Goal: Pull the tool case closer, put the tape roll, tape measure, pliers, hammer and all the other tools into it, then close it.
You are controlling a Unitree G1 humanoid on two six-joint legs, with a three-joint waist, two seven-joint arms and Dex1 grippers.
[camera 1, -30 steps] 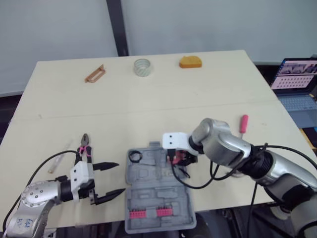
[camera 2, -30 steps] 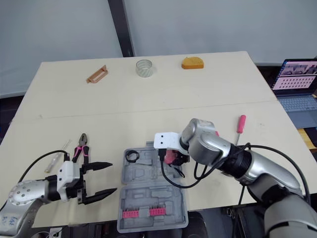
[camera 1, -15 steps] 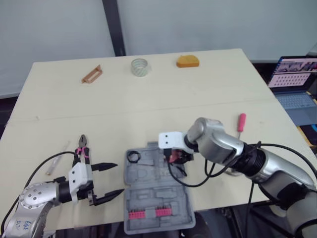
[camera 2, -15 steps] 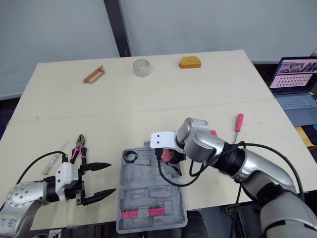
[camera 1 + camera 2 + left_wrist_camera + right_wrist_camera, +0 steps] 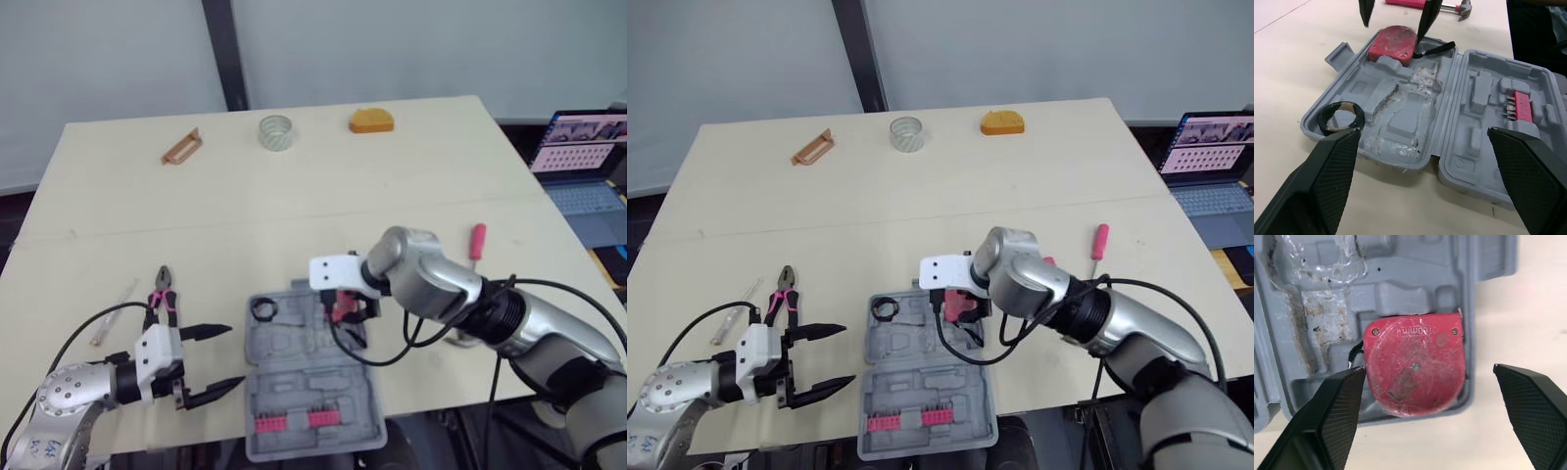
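So far we log tape measure (image 5: pixel 1415 364) in tool case (image 5: pixel 313 384); pliers (image 5: pixel 165 292) on counter (image 5: pixel 294 186), unpacked; both jaws wide, empty.

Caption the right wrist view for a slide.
Open right gripper above the red tape measure lying in the grey tool case.

The tape measure (image 5: pixel 1415 364) bore one small raised label (image 5: pixel 1411 331) on its red face, near the edge between two screws. It stood upright in the right wrist view, and its few characters could not be read for certain. The laptop (image 5: pixel 586 157) screen showed pink and white rows, with no legible words.
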